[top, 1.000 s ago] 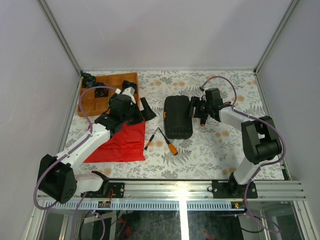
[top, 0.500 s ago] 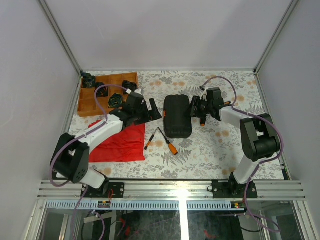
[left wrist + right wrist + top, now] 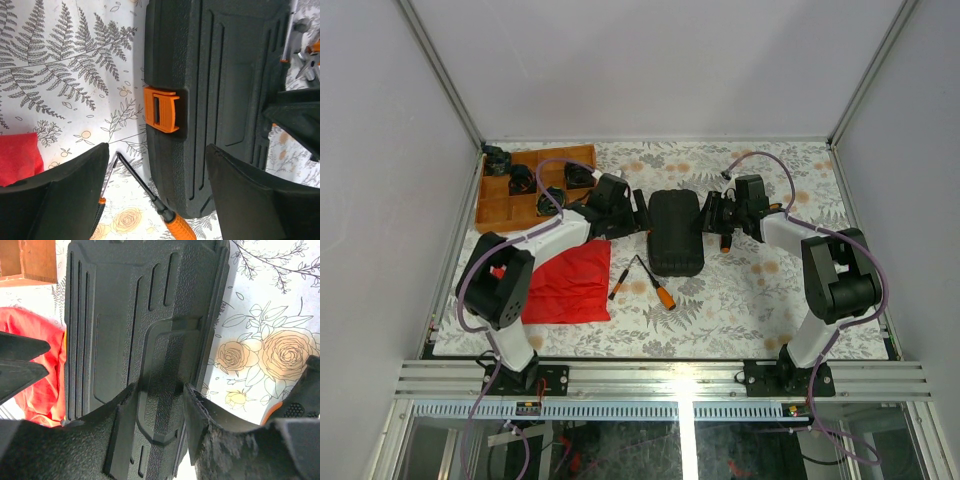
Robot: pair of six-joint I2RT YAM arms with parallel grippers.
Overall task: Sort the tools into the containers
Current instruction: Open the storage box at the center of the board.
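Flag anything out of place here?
Nothing is damaged. The tool case is shut with its orange latch closed. However, a thick screwdriver and a slim screwdriver lie loose in a V by its near-left corner, unsorted.

Black ribbed clamshell case (image 3: 676, 234), closed, flat at centre of desk (image 3: 770, 290), orange latch (image 3: 161, 109) on one long edge; just near-left of it, longer screwdriver (image 3: 656, 281) and shorter screwdriver (image 3: 619, 283), slim, orange-handled, lying flat, tips meeting in a V
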